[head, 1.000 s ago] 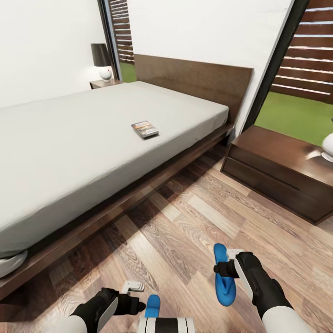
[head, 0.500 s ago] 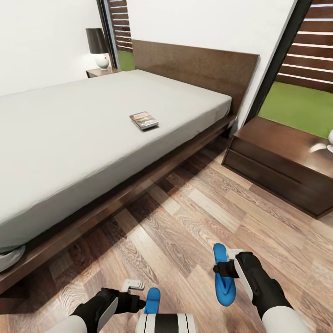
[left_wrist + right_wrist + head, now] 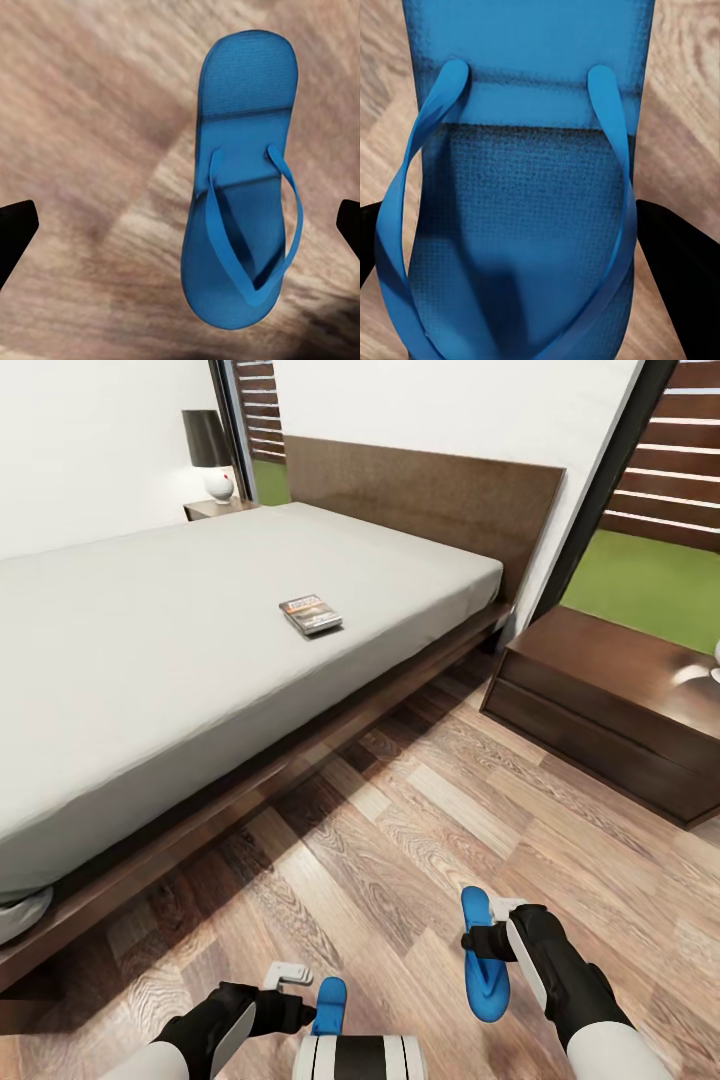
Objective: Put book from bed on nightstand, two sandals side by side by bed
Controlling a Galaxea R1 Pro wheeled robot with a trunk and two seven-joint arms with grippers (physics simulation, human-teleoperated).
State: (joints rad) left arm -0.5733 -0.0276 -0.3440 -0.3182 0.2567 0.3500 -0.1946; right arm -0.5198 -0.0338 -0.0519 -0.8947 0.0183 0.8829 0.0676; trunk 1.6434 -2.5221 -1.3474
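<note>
The book [image 3: 311, 613] lies flat on the pale-grey mattress of the bed [image 3: 150, 640], toward the headboard. Low in the head view, my right gripper [image 3: 490, 935] is shut on one blue sandal [image 3: 485, 960], held above the wood floor. In the right wrist view that sandal [image 3: 521, 187] sits between the dark fingers [image 3: 675, 255]. My left gripper [image 3: 303, 996] is open, its fingers [image 3: 15, 232] spread wide over the other sandal [image 3: 240, 187], which lies on the floor strap side up. My trunk partly hides that sandal [image 3: 329, 1003]. A nightstand [image 3: 610, 690] stands right of the bed.
A second nightstand [image 3: 212, 509] with a dark-shaded lamp [image 3: 210, 450] stands at the bed's far side. A white lamp base [image 3: 715, 660] shows at the near nightstand's right edge. Open wood floor [image 3: 400, 830] stretches between me, the bed frame and the near nightstand.
The whole picture has shifted, so the camera moved: bed, book and nightstand sit slightly higher. The right gripper still grips its sandal and the left stays open by the other.
</note>
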